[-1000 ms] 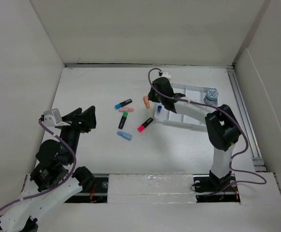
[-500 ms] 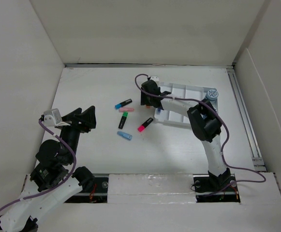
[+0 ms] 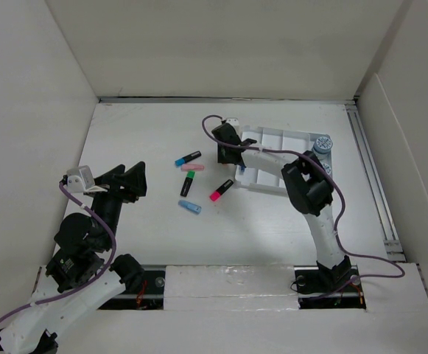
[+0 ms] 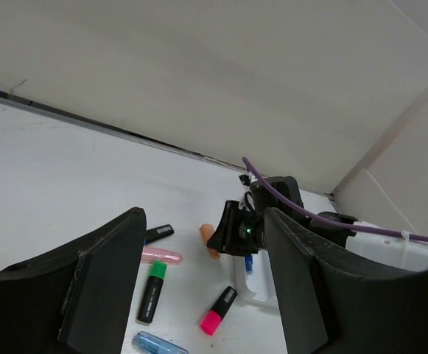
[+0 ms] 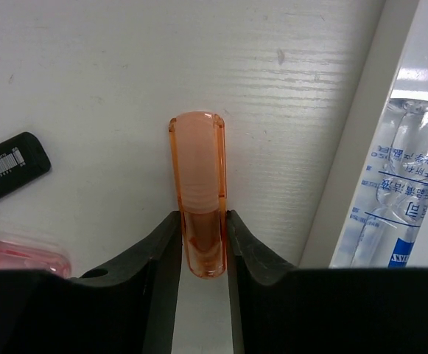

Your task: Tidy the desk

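My right arm has swung left off the tray [image 3: 291,137], its right gripper [image 5: 202,243] clamped on the orange highlighter [image 5: 199,177] down at the desk [image 5: 125,74] beside it; left gripper [image 4: 199,280] gapes idle; next, lift it trayward

Bright, even overhead light; faint soft shadows; focus sharp throughout.

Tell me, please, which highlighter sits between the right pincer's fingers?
The orange highlighter, clamped in the right pincer; every other one lies ungripped.
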